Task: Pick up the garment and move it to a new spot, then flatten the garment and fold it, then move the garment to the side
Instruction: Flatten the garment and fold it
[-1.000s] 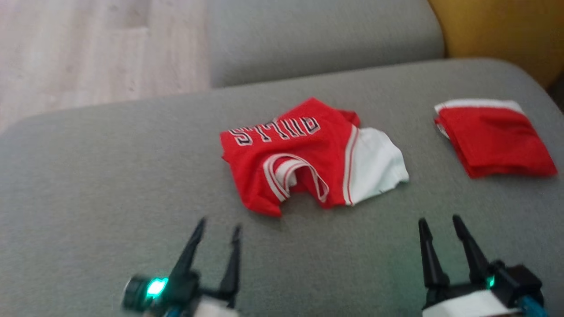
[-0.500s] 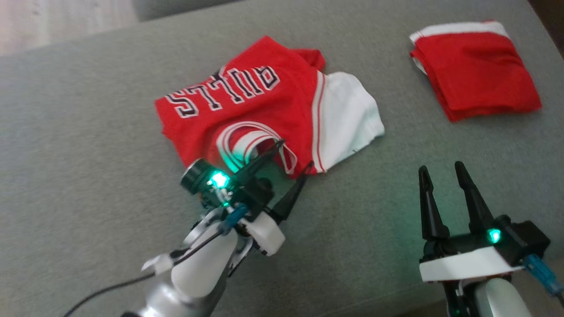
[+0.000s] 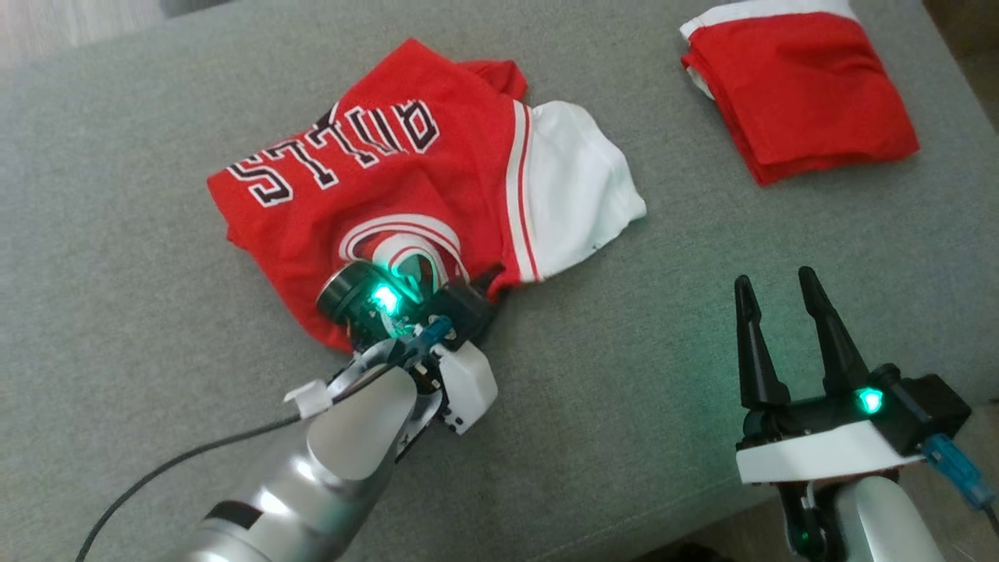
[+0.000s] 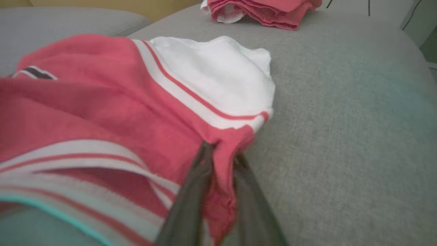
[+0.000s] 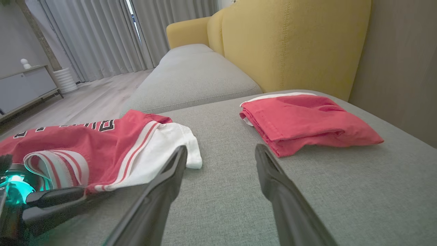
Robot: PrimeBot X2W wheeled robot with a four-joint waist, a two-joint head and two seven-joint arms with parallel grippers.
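The garment [image 3: 406, 187] is a crumpled red jersey with black-and-white lettering and a white side panel, lying on the grey sofa cushion [image 3: 624, 390]. My left gripper [image 3: 492, 282] is at its near edge, by the striped armhole. In the left wrist view the left gripper [image 4: 222, 153] is shut on a fold of the garment's [image 4: 102, 112] red hem, just below the white panel. My right gripper [image 3: 773, 277] hovers open to the right of the garment, nothing between its fingers. The right wrist view shows the right gripper [image 5: 221, 148] open, pointing between the garment [image 5: 85, 143] and a folded pile.
A folded red-and-white garment [image 3: 796, 86] lies at the cushion's far right, also visible as the folded pile [image 5: 300, 119] near the yellow backrest [image 5: 290, 44]. A second grey cushion [image 5: 191, 78] lies beyond. Pale wood floor [image 3: 47, 23] shows at the far left.
The head camera has tilted down. My left arm reached forward to the garment's near edge and its fingers closed on the red hem. The right gripper has stayed open.
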